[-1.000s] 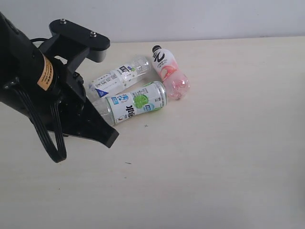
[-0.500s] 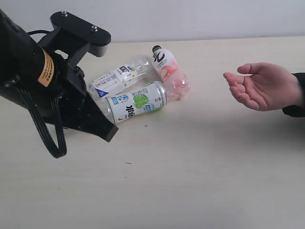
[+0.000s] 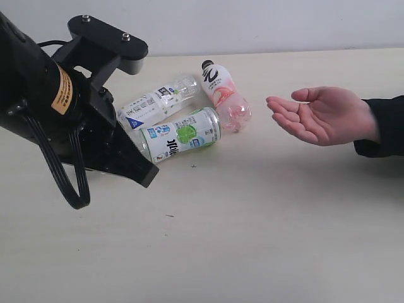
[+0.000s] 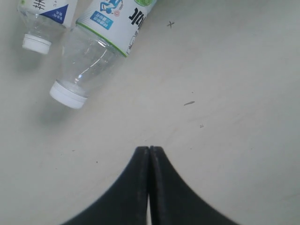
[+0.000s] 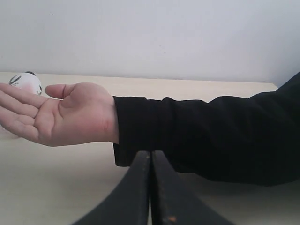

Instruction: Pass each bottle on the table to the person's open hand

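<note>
Three bottles lie on the table: one with a white-blue label, one with a green-lime label and a pink one with a black cap. My left gripper hovers shut and empty just short of the green-lime bottle's white-capped end. The person's open hand is held palm up to the right of the pink bottle. The right gripper is shut and empty, low before the black sleeve; the exterior view does not show it.
The left arm's black body and cable loop fill the left side of the exterior view and hide the table behind them. A pale wall rises behind the table's far edge. The person's forearm lies across the right side.
The person's hand has come in from the right and moved left toward the pink bottle. My left arm has shifted only slightly; the bottles have not moved.
</note>
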You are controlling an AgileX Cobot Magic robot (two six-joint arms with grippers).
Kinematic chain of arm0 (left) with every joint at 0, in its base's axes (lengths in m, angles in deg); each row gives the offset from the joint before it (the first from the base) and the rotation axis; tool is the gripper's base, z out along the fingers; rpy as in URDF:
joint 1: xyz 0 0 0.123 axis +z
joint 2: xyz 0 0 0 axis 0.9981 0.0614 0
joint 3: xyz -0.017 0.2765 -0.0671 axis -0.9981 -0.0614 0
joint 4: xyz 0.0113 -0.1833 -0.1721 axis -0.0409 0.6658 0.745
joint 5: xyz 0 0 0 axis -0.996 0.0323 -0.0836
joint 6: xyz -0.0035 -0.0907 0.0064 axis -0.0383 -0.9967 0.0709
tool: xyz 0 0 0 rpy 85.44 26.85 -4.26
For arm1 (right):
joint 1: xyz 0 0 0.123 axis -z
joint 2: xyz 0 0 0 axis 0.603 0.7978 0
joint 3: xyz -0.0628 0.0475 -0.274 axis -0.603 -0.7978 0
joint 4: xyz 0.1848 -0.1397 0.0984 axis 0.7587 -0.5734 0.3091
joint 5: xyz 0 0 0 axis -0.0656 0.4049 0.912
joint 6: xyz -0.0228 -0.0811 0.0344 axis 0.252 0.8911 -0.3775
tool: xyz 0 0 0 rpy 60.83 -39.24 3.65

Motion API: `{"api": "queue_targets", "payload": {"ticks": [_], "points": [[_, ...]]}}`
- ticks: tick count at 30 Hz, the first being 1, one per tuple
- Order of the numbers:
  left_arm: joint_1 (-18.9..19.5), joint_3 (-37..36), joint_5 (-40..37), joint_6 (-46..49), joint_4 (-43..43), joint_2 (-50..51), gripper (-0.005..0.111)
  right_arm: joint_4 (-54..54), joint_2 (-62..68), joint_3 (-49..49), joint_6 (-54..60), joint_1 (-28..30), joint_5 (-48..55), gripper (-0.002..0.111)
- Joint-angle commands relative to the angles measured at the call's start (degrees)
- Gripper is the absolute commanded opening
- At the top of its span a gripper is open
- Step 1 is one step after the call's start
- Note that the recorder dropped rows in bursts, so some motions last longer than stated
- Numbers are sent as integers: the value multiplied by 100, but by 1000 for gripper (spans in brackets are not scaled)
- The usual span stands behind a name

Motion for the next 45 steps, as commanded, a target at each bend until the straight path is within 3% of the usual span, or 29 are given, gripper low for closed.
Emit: {"api": "queue_targets", "payload": {"ticks": [1, 45], "points": [[6, -20, 29, 11, 51, -51, 0, -10, -21, -27, -13, -16, -54, 0], [6, -20, 331, 11, -26, -51, 0, -10, -21, -27, -13, -16, -54, 0]]}}
